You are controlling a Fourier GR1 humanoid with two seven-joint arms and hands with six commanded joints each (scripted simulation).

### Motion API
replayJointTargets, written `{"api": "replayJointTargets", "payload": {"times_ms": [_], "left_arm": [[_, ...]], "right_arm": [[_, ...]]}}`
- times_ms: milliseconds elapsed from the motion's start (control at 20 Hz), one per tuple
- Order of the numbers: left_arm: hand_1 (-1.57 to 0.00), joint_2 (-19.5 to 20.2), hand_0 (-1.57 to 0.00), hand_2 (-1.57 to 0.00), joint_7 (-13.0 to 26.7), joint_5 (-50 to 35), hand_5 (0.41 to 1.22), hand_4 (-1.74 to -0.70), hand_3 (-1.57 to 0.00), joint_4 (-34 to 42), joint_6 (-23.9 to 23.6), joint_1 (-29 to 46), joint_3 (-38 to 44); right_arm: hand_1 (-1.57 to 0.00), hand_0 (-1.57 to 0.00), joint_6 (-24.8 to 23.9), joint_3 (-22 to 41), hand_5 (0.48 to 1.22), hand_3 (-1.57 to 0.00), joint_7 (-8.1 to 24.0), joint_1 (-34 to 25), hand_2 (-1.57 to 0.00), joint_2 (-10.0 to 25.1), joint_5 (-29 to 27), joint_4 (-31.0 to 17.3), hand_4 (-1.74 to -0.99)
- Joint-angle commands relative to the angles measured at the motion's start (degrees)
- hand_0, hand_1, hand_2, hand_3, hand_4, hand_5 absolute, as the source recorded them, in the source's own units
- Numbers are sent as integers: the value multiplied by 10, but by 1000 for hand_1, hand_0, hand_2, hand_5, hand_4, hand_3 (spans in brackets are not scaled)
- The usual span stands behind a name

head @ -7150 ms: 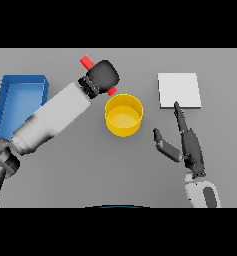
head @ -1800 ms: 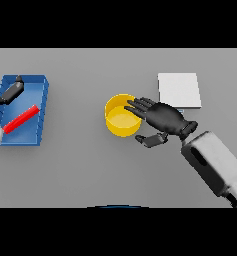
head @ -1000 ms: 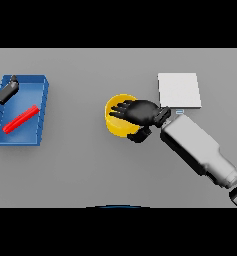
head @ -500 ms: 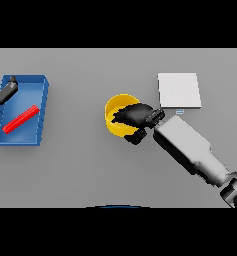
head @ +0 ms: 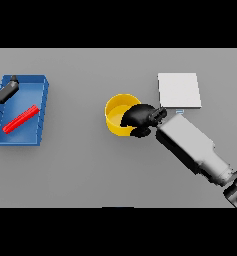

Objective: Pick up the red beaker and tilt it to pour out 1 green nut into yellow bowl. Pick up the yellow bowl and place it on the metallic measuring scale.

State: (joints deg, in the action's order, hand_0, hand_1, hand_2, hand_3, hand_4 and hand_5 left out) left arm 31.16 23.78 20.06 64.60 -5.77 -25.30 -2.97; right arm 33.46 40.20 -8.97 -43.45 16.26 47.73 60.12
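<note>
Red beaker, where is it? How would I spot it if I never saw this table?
Look at the left side of the grey table for the blue rectangular tray. Inside it lies the red beaker, a slim tube resting slantwise on its side. It is the only red thing; the round yellow bowl and the flat square metallic scale sit far to its right.

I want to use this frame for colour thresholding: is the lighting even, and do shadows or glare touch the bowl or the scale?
Head view: flat, even light on the grey table, no glare. The yellow bowl has a darker inner wall, partly covered by the right robot hand. The scale is uniformly pale. The red beaker reads clean in the blue tray.
</note>
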Motion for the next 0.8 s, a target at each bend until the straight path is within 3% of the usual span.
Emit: {"api": "replayJointTargets", "payload": {"times_ms": [0, 150, 350, 450, 750], "left_arm": [[1, 1, 1, 1, 1, 1, 690, -742, 1, -3, 1, -1, -1], [1, 6, 1, 1, -4, 0, 688, -736, 1, 7, 5, 5, -1], [1, 3, 1, 1, 4, 4, 687, -730, 1, 11, 1, 7, -4], [1, 4, 1, 1, 6, 2, 691, -732, 1, 15, 3, 6, -3], [1, 8, 1, 1, 2, 1, 693, -739, 1, 17, 5, 9, -1]], "right_arm": [[-1417, -1420, -4, 2, 1180, -1269, -2, -1, -1253, 1, 1, -2, -1681], [-1492, -1493, -1, 0, 1200, -1386, -8, 2, -1286, 11, -8, 7, -1710], [-1539, -1539, -13, -1, 1212, -1376, -12, -1, -1330, 23, -13, 19, -1728], [-1550, -1551, 3, -12, 1215, -1309, 15, -6, -1371, 27, -20, 43, -1733], [-1566, -1566, 23, -48, 1220, -1268, 40, -20, -1422, 59, -34, 96, -1739]]}}
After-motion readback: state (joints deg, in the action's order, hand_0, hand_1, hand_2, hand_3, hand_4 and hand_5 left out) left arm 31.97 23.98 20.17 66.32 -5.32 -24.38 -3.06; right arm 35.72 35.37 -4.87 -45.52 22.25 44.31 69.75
